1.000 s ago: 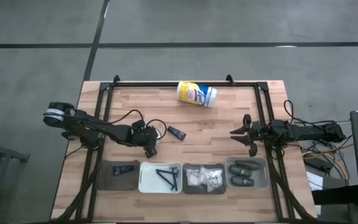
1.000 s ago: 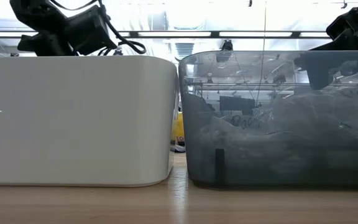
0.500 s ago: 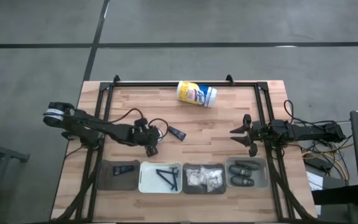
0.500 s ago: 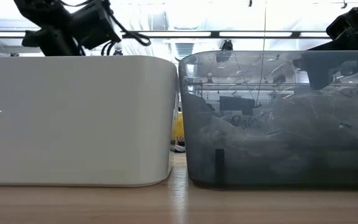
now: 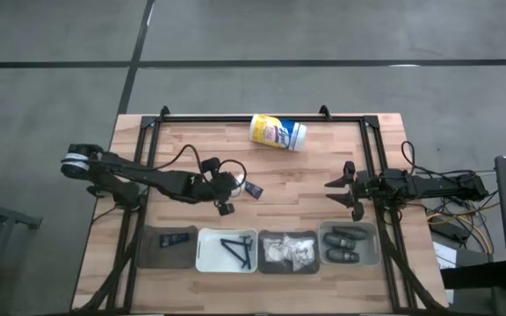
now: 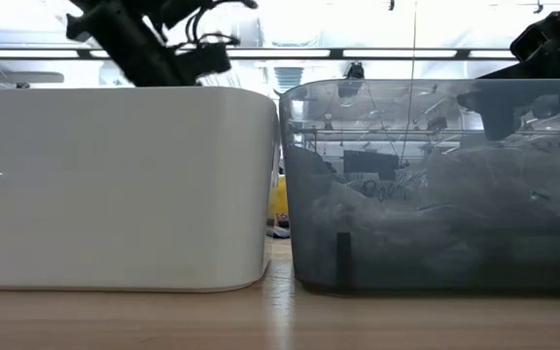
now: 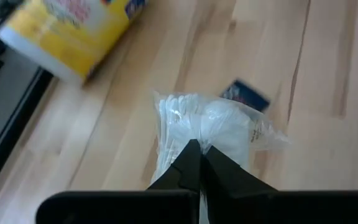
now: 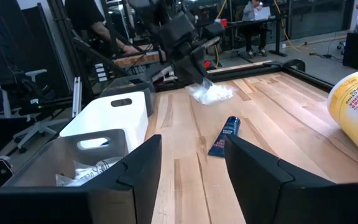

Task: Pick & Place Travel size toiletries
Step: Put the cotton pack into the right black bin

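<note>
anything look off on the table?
Yes: the yellow canister lies tipped on its side at the far edge. A small dark tube lies loose outside the bins, beside the left gripper, which is shut on a white packet.

A wooden table in a big work room

The table is made of light wood strips and stands on a grey floor with dark lines. Behind it the room has a grey office chair, desks with people sitting far off, and bright light up high.
</note>
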Available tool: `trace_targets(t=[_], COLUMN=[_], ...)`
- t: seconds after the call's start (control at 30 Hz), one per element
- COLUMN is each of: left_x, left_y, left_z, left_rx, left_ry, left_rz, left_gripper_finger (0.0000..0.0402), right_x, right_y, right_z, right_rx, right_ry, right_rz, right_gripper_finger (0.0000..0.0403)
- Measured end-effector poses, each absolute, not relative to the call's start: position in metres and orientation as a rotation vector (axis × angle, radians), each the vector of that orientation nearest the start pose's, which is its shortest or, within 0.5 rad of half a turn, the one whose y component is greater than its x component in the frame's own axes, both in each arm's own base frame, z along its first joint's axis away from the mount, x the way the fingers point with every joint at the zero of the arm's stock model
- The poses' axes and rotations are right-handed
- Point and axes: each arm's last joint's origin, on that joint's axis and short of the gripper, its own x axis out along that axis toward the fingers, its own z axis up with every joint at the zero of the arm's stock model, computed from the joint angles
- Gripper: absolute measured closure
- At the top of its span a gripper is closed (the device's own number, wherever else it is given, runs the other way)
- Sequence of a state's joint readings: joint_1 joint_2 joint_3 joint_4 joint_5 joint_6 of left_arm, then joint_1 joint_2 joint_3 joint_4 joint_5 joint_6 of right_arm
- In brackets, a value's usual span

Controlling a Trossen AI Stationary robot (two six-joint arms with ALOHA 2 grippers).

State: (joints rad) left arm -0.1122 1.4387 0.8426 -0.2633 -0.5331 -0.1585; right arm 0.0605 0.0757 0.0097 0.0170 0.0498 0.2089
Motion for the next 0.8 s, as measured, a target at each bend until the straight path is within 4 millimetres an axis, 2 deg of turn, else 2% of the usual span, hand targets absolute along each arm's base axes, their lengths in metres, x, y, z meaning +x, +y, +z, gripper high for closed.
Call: trace_targets(t=[0.23,0.53,0.8], left_x=[0.293,0.301,0.298], left_y=[-0.029,-0.063,-0.083], left_z=[0.225,0.243,0.246], left_rx=[0.147,0.174,0.169], left_ry=[0.675,0.445,0.405], left_rz=[0.402,0.274,0.166], left_gripper_finger=[0.0397,0.0397,0.0397], right_x=[0.102,0.102,0.102], right_y=[0.005,0.005,0.005], right_z=[0.162,0.162,0.162], right_rx=[0.206,0.206,0.206], right_ry=[0.050,0.050,0.050], right_rz=[0.006,0.006,0.006], right_gripper_finger=[0.0217,0.0204,0.0208])
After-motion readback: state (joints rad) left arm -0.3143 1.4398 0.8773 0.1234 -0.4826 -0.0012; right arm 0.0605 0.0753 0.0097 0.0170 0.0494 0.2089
